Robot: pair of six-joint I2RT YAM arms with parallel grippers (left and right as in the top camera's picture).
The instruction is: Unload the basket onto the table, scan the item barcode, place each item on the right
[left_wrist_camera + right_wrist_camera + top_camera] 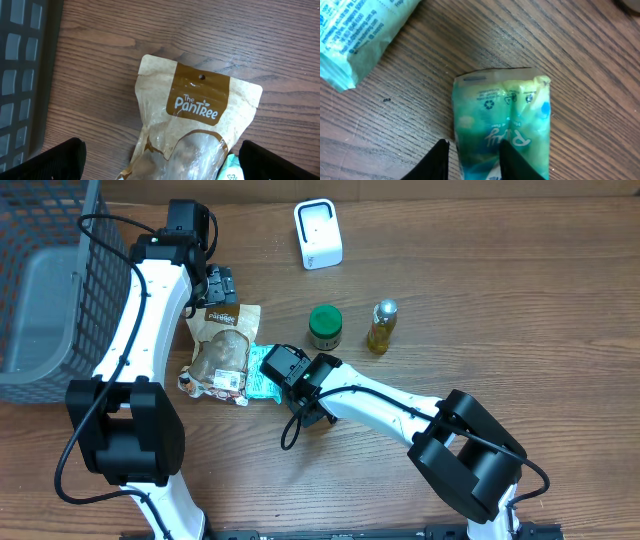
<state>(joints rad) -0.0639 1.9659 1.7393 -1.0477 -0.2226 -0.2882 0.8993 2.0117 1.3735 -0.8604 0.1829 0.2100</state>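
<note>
My right gripper (pixel 474 150) has its fingers (pixel 437 160) drawn near together, and the left part of the green packet (pixel 502 115) lies below them, not yet pinched. One finger is at the left edge of the packet and the other one lies over its printed face. The long axis of the packet runs straight away from my fingers. Its flat sealed end points away from me, to the top of my right wrist view, and the letters on it stand upside down there. A second packet (pixel 355 35) of pale teal color lies on the table (pixel 500 300) apart from it, to the upper left, and it is turned diagonally.

From overhead, teal wrapping shows under my right gripper, just beside the right edge of the pouch (pixel 225 345). I cannot tell there which of the two packets it is.

My left gripper (pixel 170 160) is opened as wide as it goes and holds nothing. It hangs over the top end of the brown pouch. The pouch lies flat, and its long axis goes from the header with the small hole, which is near my left gripper, down toward the front edge of the table.

The white scanner (pixel 318 235) stands at the far side of the table, well apart from the packet. A jar (pixel 325 327) with a green lid and a small bottle (pixel 381 326) are between them, a little to the right. The grey basket (pixel 50 280) is at the far left.
</note>
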